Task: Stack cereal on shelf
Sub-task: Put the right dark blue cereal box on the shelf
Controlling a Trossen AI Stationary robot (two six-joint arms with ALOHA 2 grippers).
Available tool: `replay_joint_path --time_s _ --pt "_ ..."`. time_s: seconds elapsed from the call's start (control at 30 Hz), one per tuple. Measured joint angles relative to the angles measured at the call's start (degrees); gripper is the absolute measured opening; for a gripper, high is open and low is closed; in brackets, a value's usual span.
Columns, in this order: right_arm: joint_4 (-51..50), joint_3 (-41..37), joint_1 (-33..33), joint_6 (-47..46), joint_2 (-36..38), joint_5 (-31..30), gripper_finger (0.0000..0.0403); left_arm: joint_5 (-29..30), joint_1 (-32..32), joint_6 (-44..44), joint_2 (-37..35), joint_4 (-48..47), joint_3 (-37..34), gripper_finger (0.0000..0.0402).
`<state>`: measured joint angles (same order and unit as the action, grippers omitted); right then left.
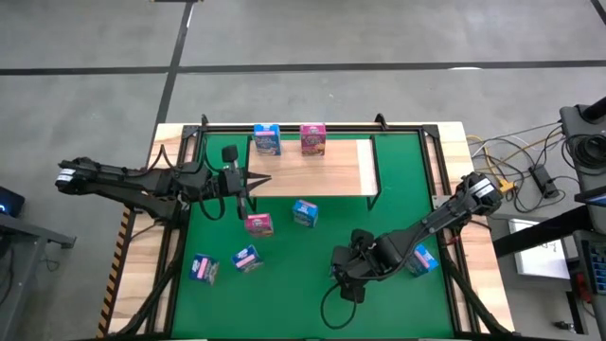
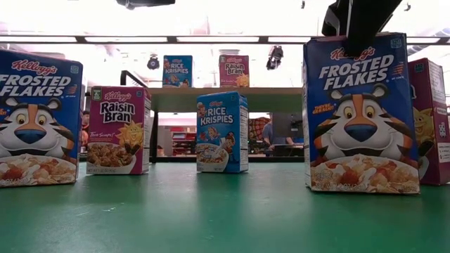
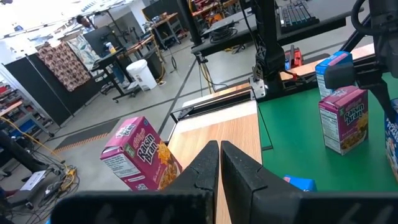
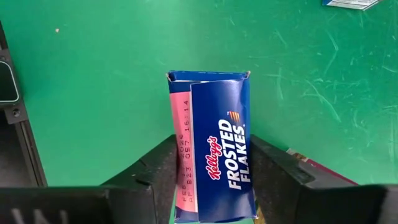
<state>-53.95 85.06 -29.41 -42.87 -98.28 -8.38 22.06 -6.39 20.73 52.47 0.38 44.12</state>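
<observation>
The shelf [image 1: 331,175] stands at the table's far middle, with a light blue box [image 1: 267,138] and a pink box [image 1: 312,138] upright on it. My right gripper [image 1: 346,273] is over the green mat's near middle, part open around a dark blue Frosted Flakes box [image 4: 214,149]; this box also shows in the low view [image 2: 362,112]. My left gripper [image 1: 241,194] is shut and empty at the shelf's left end; it also shows in the left wrist view [image 3: 219,165]. A pink box [image 1: 258,224] and a light blue box [image 1: 305,213] stand on the mat near it. My right gripper has the dark blue box between its two fingers [image 4: 155,171], one on each broad face, near the top end [image 4: 186,124]. The fingers come from above, pointing down. The box is upright, and in the low view its bottom edge [image 2: 362,190] seems to rest on the mat.
Another dark blue box [image 1: 203,269] and a box beside it [image 1: 247,259] are at the mat's near left. A blue box [image 1: 421,259] lies under my right arm. A pink box [image 2: 432,116] stands just behind the one between my right gripper's fingers. Cables lie off the table's right edge [image 1: 511,161].
</observation>
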Motion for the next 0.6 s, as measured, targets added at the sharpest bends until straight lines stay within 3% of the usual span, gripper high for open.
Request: replay_joint_path --time_s 0.27,0.6 --pt "0.0 0.0 0.3 -0.2 1.5 2.4 0.0162 0.0 0.0 0.0 0.0 0.0 0.0 0.0000" --pt "0.4 0.0 3.7 1.0 9.8 5.6 0.0155 0.0 0.0 0.0 0.0 0.0 0.0 0.0000"
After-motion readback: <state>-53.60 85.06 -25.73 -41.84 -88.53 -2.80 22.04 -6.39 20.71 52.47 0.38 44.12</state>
